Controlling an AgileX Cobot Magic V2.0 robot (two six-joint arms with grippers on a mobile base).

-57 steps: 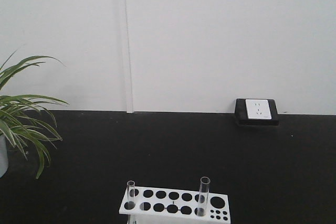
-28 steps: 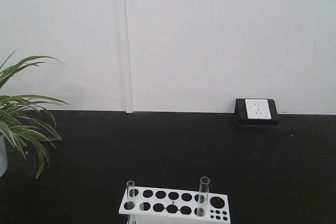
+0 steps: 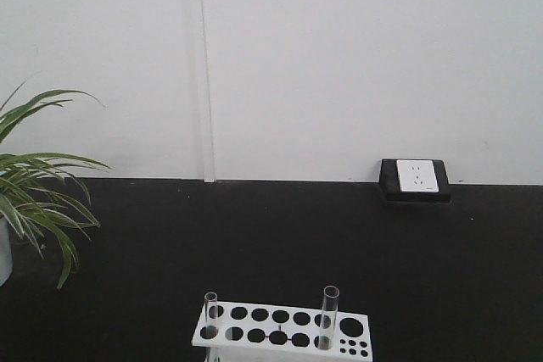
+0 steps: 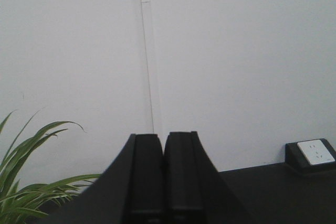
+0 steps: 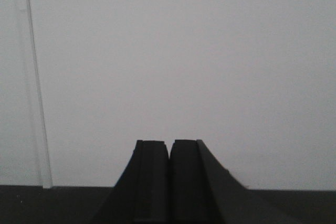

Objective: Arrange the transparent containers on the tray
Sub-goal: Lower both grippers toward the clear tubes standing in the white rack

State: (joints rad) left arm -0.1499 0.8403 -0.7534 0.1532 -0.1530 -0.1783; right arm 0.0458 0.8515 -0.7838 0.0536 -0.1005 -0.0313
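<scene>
Left hand [image 4: 164, 139]: the two black fingers are pressed together with no gap and nothing between them, held level and pointing toward the white wall [image 4: 236, 51]. Right hand [image 5: 169, 144]: same pose, fingers pressed flat against each other and empty, aimed at the wall above the far edge of the black table [image 3: 280, 235].

Front view: a white perforated rack [image 3: 280, 325] stands at the near edge of the table, partly cut by the frame. Two transparent tubes stand upright in it, the short tube [image 3: 210, 311] at its left end and the tall tube [image 3: 329, 315] toward its right end, well apart. The tray is not in any view.

The table surface between the rack and the wall is bare. A potted plant [image 3: 38, 201] overhangs the far-left edge; a white socket [image 3: 416, 177] in a black block sits at the far right against the wall. A thin vertical strip [image 3: 206, 65] runs down the wall.

Against the earlier frames, rack, tubes and socket keep their places; only the framing drifts very slightly.
</scene>
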